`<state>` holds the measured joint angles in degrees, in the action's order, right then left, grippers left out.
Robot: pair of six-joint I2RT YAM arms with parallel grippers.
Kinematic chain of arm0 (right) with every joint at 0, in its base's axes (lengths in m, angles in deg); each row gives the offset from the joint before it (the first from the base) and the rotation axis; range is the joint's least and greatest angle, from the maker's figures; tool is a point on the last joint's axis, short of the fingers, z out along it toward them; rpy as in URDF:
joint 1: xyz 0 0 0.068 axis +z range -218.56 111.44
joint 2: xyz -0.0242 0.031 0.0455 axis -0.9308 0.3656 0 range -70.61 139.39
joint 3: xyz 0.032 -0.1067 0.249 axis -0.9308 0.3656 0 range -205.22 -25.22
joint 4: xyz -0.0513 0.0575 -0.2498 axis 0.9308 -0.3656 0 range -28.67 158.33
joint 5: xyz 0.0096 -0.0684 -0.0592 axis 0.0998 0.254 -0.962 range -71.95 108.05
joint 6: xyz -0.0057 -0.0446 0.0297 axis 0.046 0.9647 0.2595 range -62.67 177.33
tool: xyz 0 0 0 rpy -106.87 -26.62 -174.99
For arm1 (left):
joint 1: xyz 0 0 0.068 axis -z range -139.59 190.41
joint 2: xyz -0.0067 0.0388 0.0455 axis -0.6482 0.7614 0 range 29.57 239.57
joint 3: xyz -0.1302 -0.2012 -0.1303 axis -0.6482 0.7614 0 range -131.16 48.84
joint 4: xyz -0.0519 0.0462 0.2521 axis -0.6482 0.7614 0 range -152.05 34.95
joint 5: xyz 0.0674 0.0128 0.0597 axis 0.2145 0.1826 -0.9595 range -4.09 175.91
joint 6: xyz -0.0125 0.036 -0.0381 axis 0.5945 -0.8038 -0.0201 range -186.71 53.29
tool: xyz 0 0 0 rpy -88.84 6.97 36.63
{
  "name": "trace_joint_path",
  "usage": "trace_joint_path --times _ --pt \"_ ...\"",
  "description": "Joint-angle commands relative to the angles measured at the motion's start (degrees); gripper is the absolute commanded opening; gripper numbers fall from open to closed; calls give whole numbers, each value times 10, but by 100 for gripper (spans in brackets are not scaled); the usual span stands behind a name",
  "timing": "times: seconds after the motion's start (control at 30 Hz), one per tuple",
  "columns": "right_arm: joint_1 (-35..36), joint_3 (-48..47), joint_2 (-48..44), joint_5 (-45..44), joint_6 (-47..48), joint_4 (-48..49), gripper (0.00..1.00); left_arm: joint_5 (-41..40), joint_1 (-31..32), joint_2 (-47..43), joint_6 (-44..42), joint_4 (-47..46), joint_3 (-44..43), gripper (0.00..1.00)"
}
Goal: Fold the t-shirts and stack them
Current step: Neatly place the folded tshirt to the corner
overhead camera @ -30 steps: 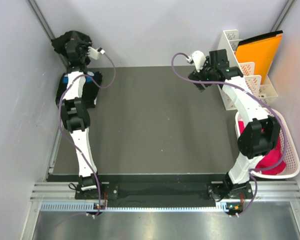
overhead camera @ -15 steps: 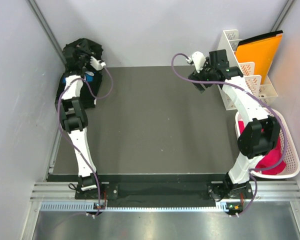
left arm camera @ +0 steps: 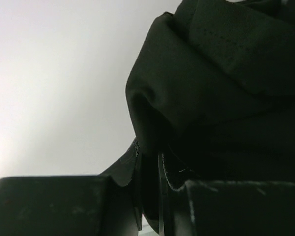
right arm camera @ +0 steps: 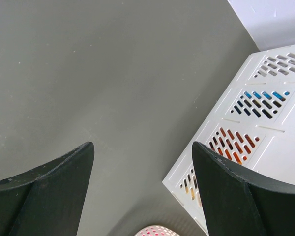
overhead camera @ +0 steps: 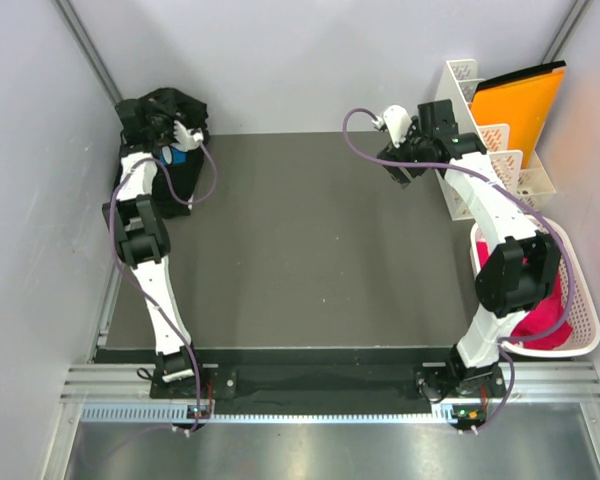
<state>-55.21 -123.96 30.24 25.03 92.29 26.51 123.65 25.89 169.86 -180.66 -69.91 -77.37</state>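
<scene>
Left pincer (overhead camera: 163,118) is clamping a fold of the black t-shirt (overhead camera: 180,185), jaws nearly together on the cloth, holding it bunched at the eleven o'clock corner of the table (overhead camera: 310,260); another black t-shirt's blue print (overhead camera: 177,157) is showing below; right pincer (overhead camera: 398,168) is hovering wide open at one o'clock, beside the white rack (overhead camera: 480,150).

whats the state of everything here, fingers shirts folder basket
left fingers: shut on cloth
bunched black t-shirt: gripped, lifted at the far left corner
black t-shirt with blue print: lying on the mat, partly behind the arm
right fingers: open, empty, above the grey mat
flat orange folder: standing in the white perforated rack
pink cloth: crumpled in the white mesh basket
</scene>
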Motion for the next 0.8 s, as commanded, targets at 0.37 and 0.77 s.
trace_joint_path --times 0.37,0.77 --pt "-8 -24 -39 0 7 -16 80 -103 -11 -207 -336 68 202 0" --pt "-8 -41 -39 12 9 -25 80 -167 -7 -309 -350 222 277 0"
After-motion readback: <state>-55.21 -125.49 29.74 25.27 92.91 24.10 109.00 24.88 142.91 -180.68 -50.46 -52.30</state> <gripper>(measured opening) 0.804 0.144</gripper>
